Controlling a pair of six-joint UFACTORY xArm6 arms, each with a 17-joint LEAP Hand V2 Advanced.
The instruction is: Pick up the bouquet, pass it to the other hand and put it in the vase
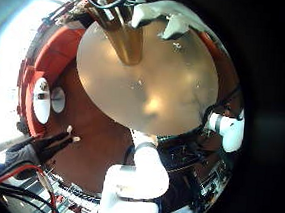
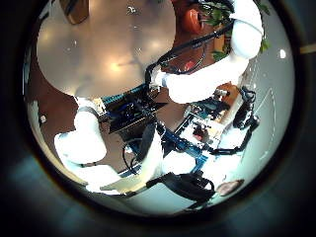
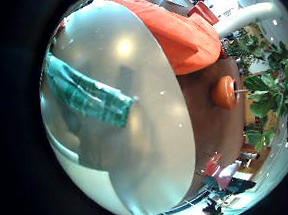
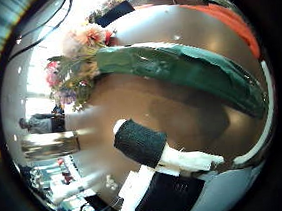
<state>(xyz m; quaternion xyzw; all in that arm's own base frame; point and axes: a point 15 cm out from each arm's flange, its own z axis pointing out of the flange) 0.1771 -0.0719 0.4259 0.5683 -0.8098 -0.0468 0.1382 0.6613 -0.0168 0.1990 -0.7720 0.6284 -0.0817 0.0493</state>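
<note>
The bouquet lies flat on the round table [image 4: 191, 106]. Its flower heads [image 4: 81, 51] are at one end and its long paper wrap [image 4: 182, 66] stretches away from them. The wrapped stem end [image 3: 88, 92] also shows lying on the table in the right little finger side view. My right hand [image 4: 150, 150] hovers close over the bouquet with a finger held out and nothing in its grasp. A tall slim vase [image 1: 124, 35] stands on the table [image 1: 144, 87], beside the fingertips of my left hand [image 1: 162, 20], which holds nothing.
Seats [image 1: 56, 59] curve round the table's far side, with an orange plant pot and leafy plants [image 3: 268, 88] beyond. The other white arm [image 1: 136, 176] reaches in at the table's edge.
</note>
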